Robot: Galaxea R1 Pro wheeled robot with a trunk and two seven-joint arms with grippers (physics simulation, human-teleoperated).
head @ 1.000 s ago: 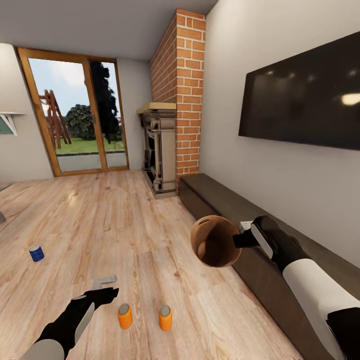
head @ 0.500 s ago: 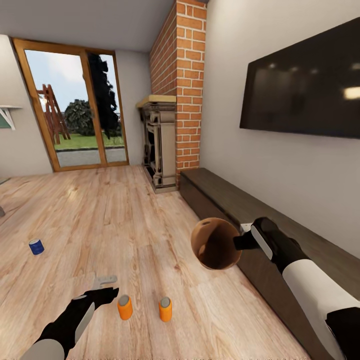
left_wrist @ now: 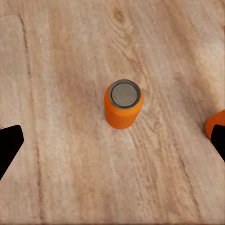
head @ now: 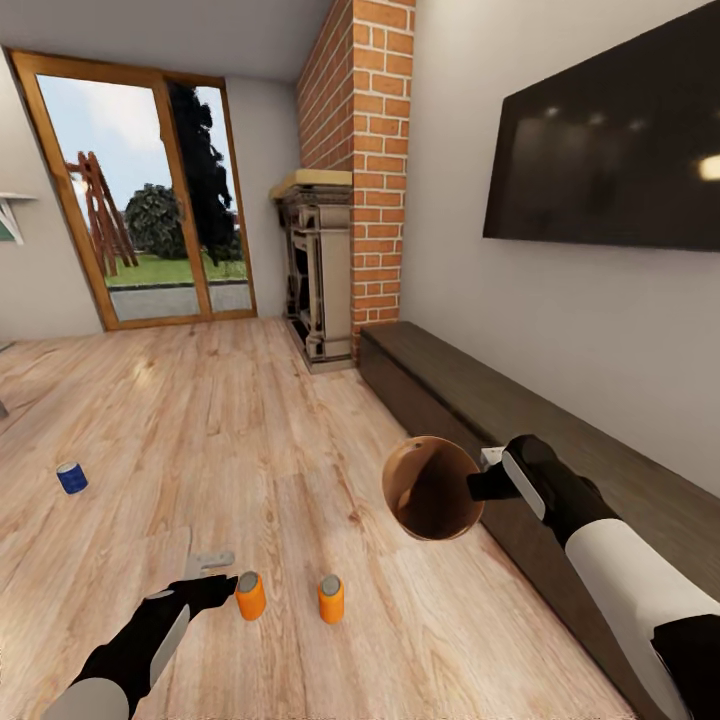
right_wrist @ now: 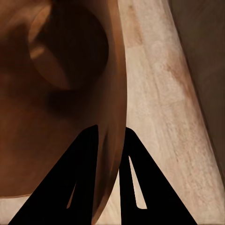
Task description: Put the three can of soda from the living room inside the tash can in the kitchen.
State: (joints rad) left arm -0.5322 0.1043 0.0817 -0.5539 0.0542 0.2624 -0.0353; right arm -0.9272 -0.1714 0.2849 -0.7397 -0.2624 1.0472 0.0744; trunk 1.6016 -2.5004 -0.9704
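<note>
Two orange soda cans stand upright on the wood floor, the left can (head: 250,596) (left_wrist: 123,104) and the right can (head: 331,599) (left_wrist: 214,127). My left gripper (head: 215,588) (left_wrist: 117,136) hangs open above the left can, with its fingers spread wide and empty. The blue soda can (head: 71,477) stands apart, further left on the floor. My right gripper (head: 478,487) (right_wrist: 111,129) is shut on the rim of the trash can (head: 432,488) (right_wrist: 56,70). It holds the trash can in the air, roughly upright, so the brown-copper inside shows empty.
A long low dark cabinet (head: 450,390) runs along the right wall under the TV (head: 610,150). The brick fireplace (head: 355,180) stands beyond it, and glass doors (head: 150,200) are at the far end. A small grey piece is part of my left gripper.
The whole view has shifted, so the camera has moved. The left orange can now sits right at my left gripper's tips, closer than before. The right gripper still holds the trash can.
</note>
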